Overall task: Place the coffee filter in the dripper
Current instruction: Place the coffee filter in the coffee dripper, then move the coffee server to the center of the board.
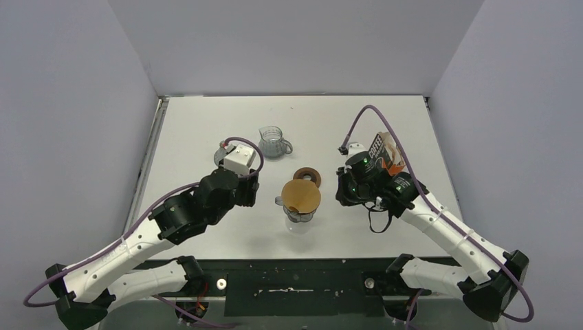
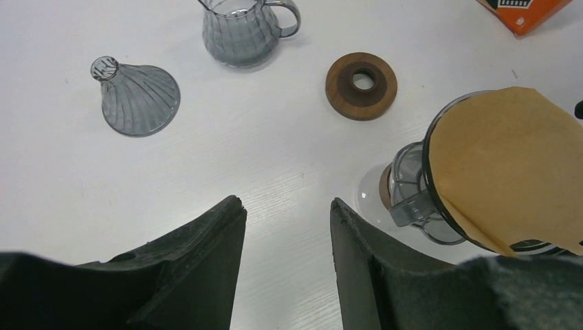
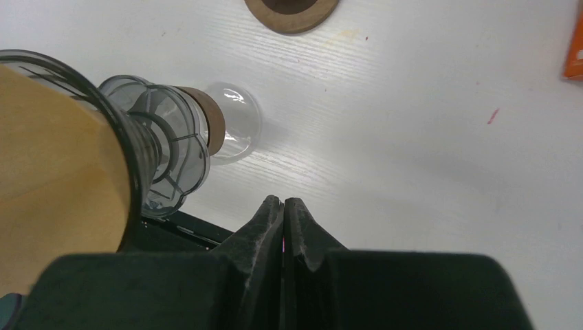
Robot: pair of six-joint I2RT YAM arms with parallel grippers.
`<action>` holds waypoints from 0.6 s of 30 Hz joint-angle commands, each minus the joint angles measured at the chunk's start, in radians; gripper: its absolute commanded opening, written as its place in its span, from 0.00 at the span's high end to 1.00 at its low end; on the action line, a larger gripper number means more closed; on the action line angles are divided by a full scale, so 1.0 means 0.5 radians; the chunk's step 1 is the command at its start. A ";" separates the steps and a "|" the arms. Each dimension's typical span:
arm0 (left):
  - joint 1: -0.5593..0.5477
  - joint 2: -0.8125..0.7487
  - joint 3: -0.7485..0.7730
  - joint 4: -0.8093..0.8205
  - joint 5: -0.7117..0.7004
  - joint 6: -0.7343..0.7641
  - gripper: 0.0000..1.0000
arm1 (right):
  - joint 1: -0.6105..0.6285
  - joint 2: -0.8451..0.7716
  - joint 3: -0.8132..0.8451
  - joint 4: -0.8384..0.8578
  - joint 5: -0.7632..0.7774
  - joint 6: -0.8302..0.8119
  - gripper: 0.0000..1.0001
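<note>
The dripper [image 1: 300,217], smoky dark grey with a side handle and a brown collar, stands upright at the table's middle. It also shows in the left wrist view [image 2: 411,201] and the right wrist view [image 3: 165,144]. A tan-brown paper cone [image 1: 300,194] sits inside it and fills its mouth. No white coffee filter is in view. My left gripper [image 1: 251,188] is open and empty just left of the dripper, over bare table [image 2: 285,203]. My right gripper [image 1: 342,190] is shut and empty just right of the dripper [image 3: 283,201].
A clear ribbed measuring jug [image 1: 273,141] stands behind the dripper. A brown wooden ring [image 1: 306,176] lies between them. An orange coffee box [image 1: 386,155] stands behind my right wrist. A smoky ribbed glass cone [image 2: 135,96] stands on its wide rim at the far left.
</note>
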 commanded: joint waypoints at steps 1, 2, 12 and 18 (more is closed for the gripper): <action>0.004 -0.035 -0.032 0.003 -0.144 -0.018 0.54 | -0.151 -0.055 -0.172 0.246 -0.412 -0.040 1.00; 0.002 -0.040 -0.037 0.011 -0.147 -0.015 0.54 | -0.191 -0.053 -0.217 0.278 -0.479 -0.048 1.00; 0.004 -0.031 -0.056 0.033 -0.228 0.000 0.54 | -0.401 0.169 -0.563 0.565 -1.276 -0.170 1.00; 0.004 -0.045 -0.037 0.042 -0.277 0.005 0.51 | -0.455 0.368 -0.673 0.785 -1.556 -0.207 1.00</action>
